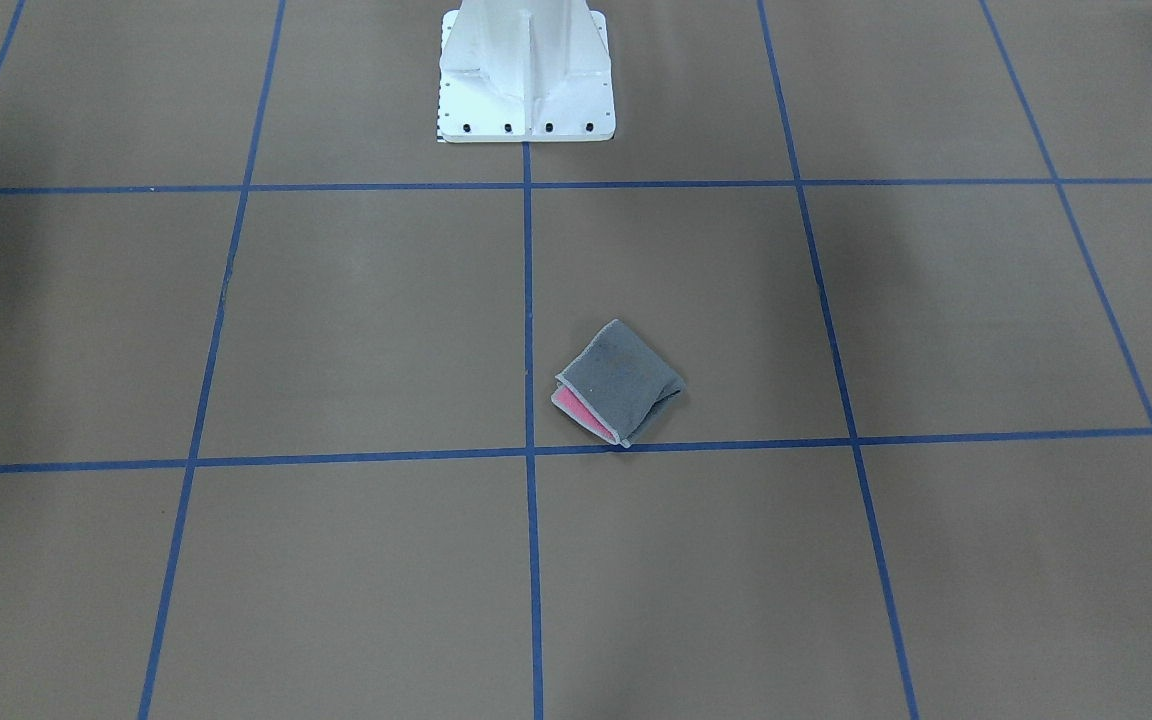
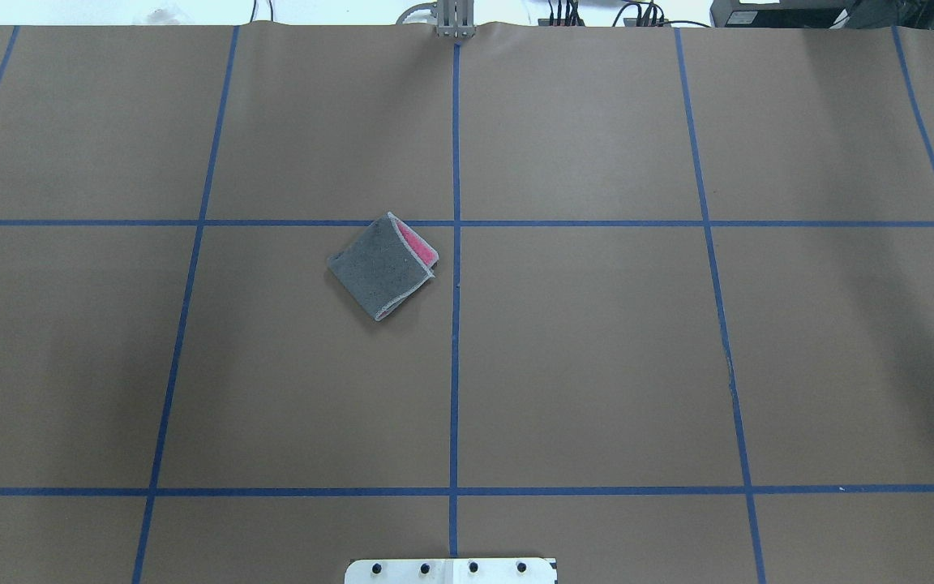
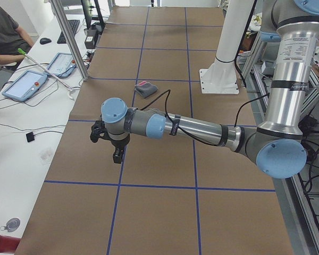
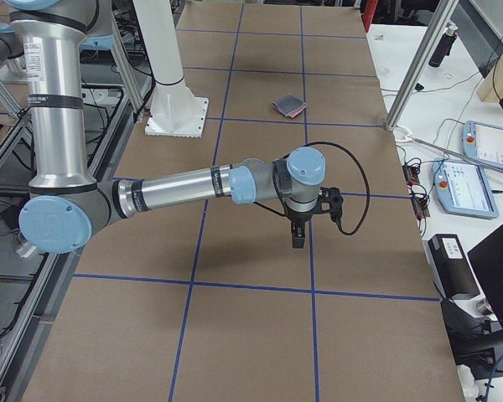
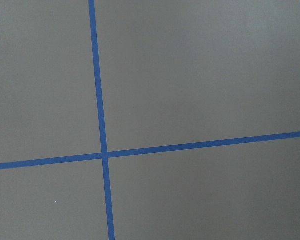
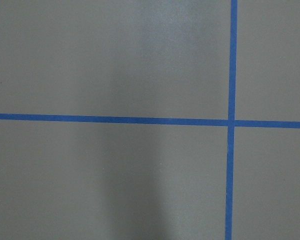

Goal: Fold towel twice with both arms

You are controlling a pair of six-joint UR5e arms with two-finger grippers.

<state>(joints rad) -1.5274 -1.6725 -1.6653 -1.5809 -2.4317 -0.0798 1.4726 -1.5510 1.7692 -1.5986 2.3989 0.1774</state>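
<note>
Left claw hangs centre-left in the left side view, right claw mid-frame in the right. Spread or pressed together? I cannot tell. The towel lies left of centre on the worktop, a compact grey packet with pink peeking out. It looks folded, so both claws likely sit parked clear of it.

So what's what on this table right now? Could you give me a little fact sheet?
Towel: folded into a small square, grey side out, pink peeking out at one edge
Towel's place: flat on the brown table, just to the robot's left of the centre blue line
Left arm: stretched out over bare table, away from the towel
Right arm: likewise, at the opposite end
Touching the towel: nothing
</note>
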